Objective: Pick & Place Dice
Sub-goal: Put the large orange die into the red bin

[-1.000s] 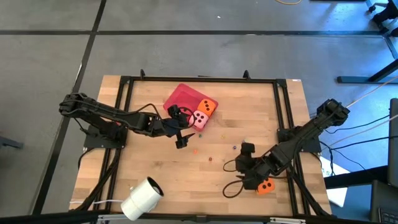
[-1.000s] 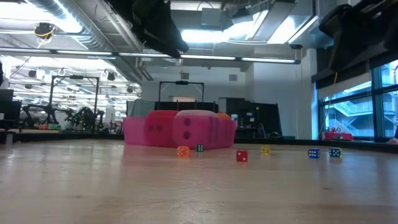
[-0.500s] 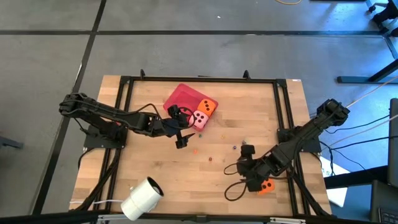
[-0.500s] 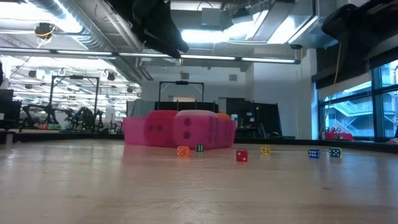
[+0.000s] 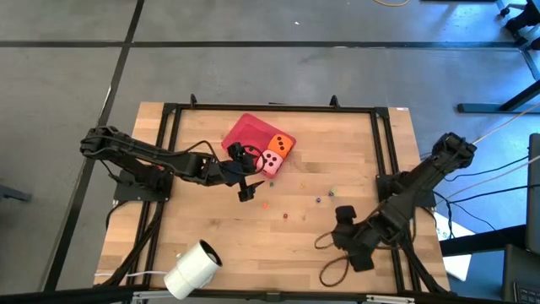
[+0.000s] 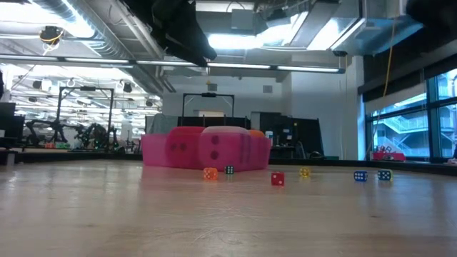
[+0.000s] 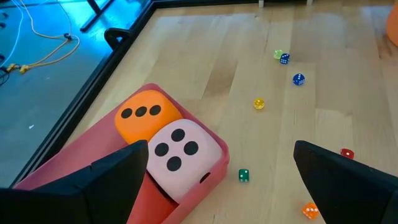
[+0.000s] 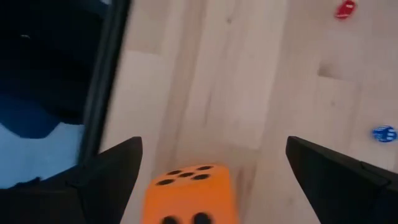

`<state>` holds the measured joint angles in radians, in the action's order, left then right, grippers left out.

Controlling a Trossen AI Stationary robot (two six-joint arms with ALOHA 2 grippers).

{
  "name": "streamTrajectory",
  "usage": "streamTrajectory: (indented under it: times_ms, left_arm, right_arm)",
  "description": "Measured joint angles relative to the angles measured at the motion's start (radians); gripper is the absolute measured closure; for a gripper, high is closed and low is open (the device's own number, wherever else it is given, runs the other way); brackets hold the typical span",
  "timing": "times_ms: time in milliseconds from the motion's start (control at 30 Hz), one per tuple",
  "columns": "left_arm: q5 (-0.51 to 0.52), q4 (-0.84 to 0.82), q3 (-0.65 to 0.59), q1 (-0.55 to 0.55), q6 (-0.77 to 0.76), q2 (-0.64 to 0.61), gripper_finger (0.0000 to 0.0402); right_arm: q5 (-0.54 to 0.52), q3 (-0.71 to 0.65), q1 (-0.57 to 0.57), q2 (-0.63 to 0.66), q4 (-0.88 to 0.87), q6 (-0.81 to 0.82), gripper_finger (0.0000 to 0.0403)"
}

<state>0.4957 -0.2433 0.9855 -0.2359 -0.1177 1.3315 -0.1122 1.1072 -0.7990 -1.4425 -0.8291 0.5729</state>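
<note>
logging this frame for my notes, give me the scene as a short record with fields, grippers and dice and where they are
left gripper: left gripper open, hovering beside the flat red square tray
right gripper: right gripper open, at the table's near right, fingers well above an orange soft die with dark pips, not closed on it
tray contents: second orange soft die and pink soft die, touching each other
loose items: tiny coloured dice scattered on the wooden table
other: white cylindrical device at the table's near left edge
</note>
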Motion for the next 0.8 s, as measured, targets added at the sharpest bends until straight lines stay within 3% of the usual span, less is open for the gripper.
streamTrajectory:
  times_ms: [167, 367, 800]
  left_arm:
    - [0.0, 0.0, 0.0, 0.0, 0.0, 0.0, 0.0002]
    - [0.0, 0.0, 0.0, 0.0, 0.0, 0.0, 0.0002]
    - [0.0, 0.0, 0.0, 0.0, 0.0, 0.0, 0.0002]
  right_arm:
    - [-0.002, 0.012, -0.077, 0.0, -0.098, 0.089, 0.0005]
    - [-0.122, 0.011, -0.169, -0.001, -0.08, 0.181, 0.0005]
    - [-0.105, 0.011, -0.234, -0.093, -0.114, 0.258, 0.0005]
